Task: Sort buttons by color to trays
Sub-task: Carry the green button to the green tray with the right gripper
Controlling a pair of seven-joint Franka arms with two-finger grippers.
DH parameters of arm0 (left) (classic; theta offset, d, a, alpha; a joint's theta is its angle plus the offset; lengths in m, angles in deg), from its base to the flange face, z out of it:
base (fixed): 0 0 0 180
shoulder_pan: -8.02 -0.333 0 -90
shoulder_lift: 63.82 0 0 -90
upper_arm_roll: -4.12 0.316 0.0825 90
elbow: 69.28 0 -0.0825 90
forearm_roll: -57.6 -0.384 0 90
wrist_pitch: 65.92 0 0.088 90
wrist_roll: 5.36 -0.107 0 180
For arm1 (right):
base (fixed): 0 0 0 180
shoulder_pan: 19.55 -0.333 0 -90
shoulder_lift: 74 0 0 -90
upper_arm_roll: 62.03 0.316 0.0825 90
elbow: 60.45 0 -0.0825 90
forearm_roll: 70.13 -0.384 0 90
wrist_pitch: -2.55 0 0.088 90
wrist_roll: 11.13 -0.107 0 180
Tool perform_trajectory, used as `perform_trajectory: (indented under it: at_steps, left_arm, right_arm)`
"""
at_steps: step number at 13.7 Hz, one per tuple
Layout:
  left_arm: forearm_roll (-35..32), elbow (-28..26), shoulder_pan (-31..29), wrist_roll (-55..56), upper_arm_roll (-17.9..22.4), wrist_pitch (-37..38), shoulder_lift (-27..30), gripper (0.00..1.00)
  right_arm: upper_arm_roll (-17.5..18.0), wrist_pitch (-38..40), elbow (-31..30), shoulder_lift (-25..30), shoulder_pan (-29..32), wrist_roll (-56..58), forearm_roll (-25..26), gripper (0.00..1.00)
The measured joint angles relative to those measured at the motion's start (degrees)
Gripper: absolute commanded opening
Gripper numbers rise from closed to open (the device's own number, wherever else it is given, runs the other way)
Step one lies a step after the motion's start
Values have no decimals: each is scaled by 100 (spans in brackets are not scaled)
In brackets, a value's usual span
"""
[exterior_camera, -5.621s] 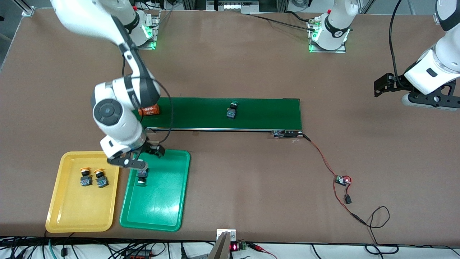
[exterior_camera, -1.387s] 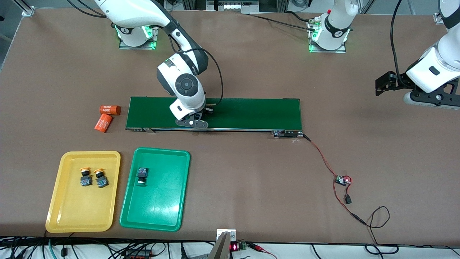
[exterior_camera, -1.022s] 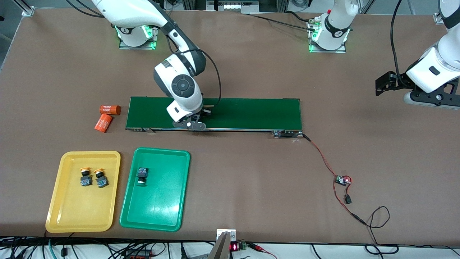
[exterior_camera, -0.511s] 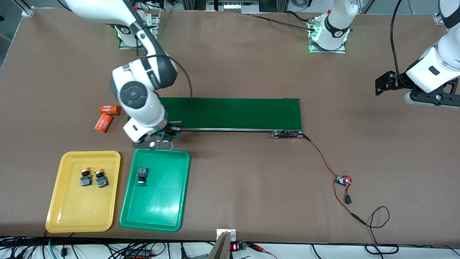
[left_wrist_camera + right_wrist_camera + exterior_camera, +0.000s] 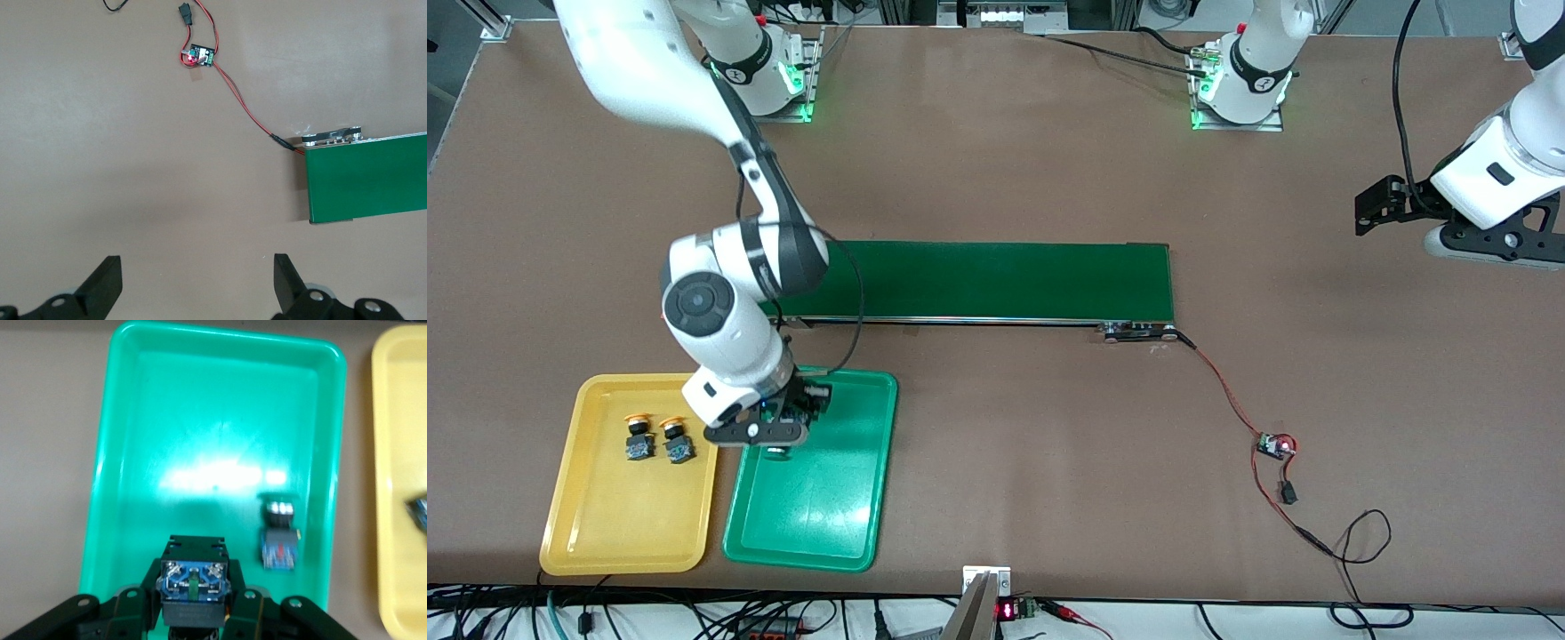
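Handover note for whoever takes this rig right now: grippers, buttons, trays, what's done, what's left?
Right gripper: shut on a button, over the green tray.
Left gripper: open, waiting over bare table at the left arm's end.
Done: two yellow-orange buttons lie in the yellow tray; one green button lies in the green tray.
Left: set the held button down in the green tray.

Two yellow-capped black-and-blue push-button switches (image 5: 655, 439) lie side by side in the shallow yellow plastic tray (image 5: 605, 533). One green-capped switch (image 5: 279, 539) lies in the neighbouring green plastic tray (image 5: 827, 524); another switch (image 5: 192, 585) is held above that tray
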Motion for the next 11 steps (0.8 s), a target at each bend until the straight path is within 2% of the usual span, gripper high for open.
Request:
perform_trajectory:
  at_steps: [3,6,7,8,10,11]
  left_arm:
    - [0,1,1,0,-1,1,0,100]
    - [0,1,2,0,-4,2,-1,100]
    - [0,1,2,0,-4,2,-1,100]
    - [0,1,2,0,-5,2,-1,100]
    - [0,1,2,0,-5,2,-1,100]
    - [0,1,2,0,-5,2,-1,100]
  right_arm:
    - [-92,-704,181,-679,-12,0,90,12]
    - [-133,-858,320,-910,-28,0,122,15]
    - [-153,-879,348,-933,-29,0,122,31]
    - [-170,-901,357,-950,-29,0,122,74]
    - [-185,-932,357,-981,-29,-3,122,100]
    - [-186,-989,357,-1000,-30,-4,122,100]
